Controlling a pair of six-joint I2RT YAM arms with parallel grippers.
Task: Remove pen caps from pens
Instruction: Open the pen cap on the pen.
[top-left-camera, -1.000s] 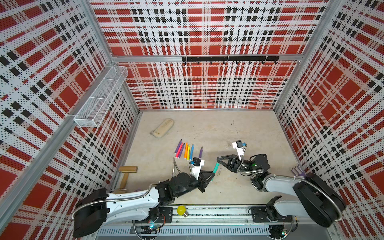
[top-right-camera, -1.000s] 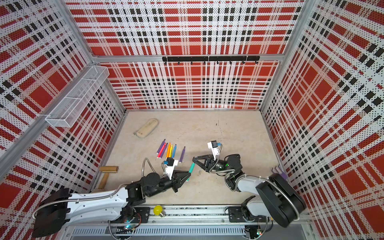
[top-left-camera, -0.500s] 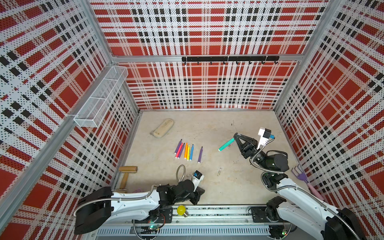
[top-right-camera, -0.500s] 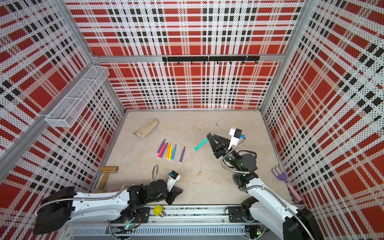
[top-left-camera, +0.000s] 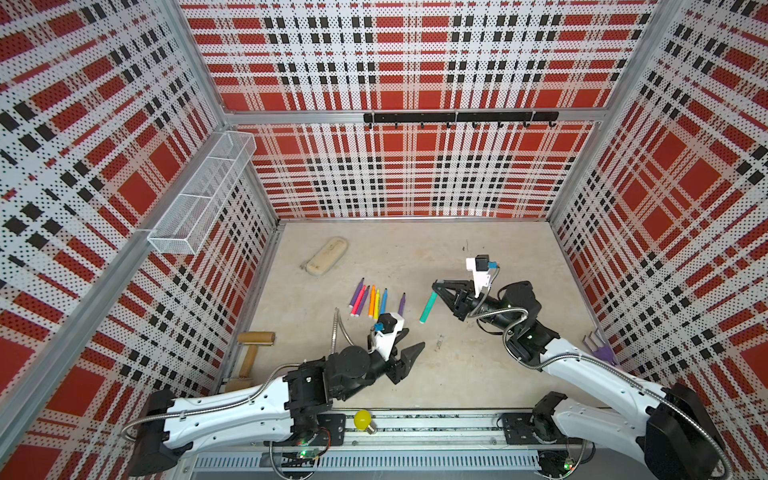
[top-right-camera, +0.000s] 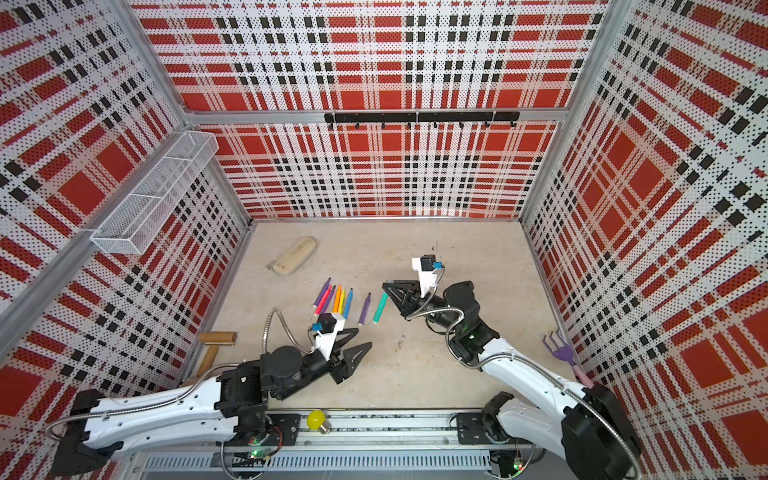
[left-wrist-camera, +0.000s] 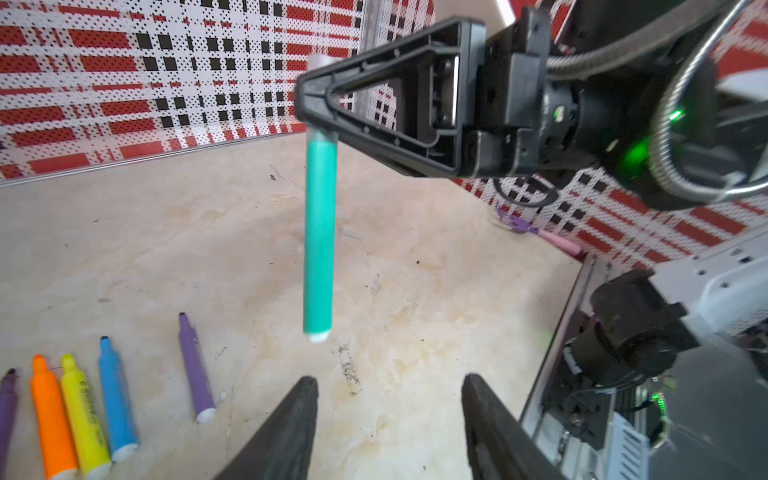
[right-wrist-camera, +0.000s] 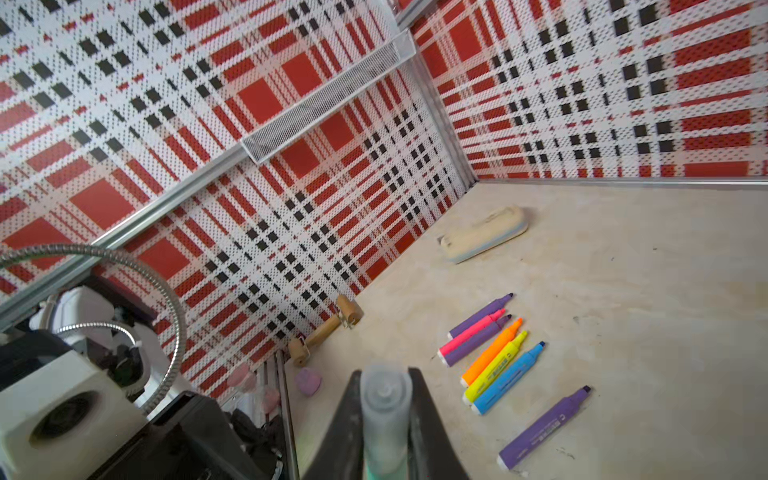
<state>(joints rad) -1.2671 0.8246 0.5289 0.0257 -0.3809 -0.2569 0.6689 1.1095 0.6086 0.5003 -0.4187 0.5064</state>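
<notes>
My right gripper (top-left-camera: 434, 287) (right-wrist-camera: 384, 376) is shut on the pale see-through pen cap (right-wrist-camera: 384, 401) of a teal pen (top-left-camera: 427, 308) (top-right-camera: 380, 308) (left-wrist-camera: 319, 249). The pen hangs white plug down, above the floor. Left of it a lone purple pen (top-left-camera: 401, 304) (right-wrist-camera: 544, 428) and a row of several pens (top-left-camera: 370, 301) (top-right-camera: 334, 300) (right-wrist-camera: 490, 353) lie with bare tips. My left gripper (top-left-camera: 414, 337) (top-right-camera: 363, 337) (left-wrist-camera: 388, 380) stands open and empty, in front of the teal pen and apart from it. Pale loose caps (right-wrist-camera: 308, 380) lie by the front rail.
A beige case (top-left-camera: 324, 261) lies at the back left. A wooden roller (top-left-camera: 253, 345) rests by the left wall and a purple rake (top-left-camera: 598, 347) by the right wall. A yellow bulb (top-left-camera: 363, 419) sits on the front rail. A wire basket (top-left-camera: 199, 199) hangs on the left wall.
The left gripper let go of the teal pen, drew back, then came forward and opened. The right gripper swung away with the pen and has returned toward the middle.
</notes>
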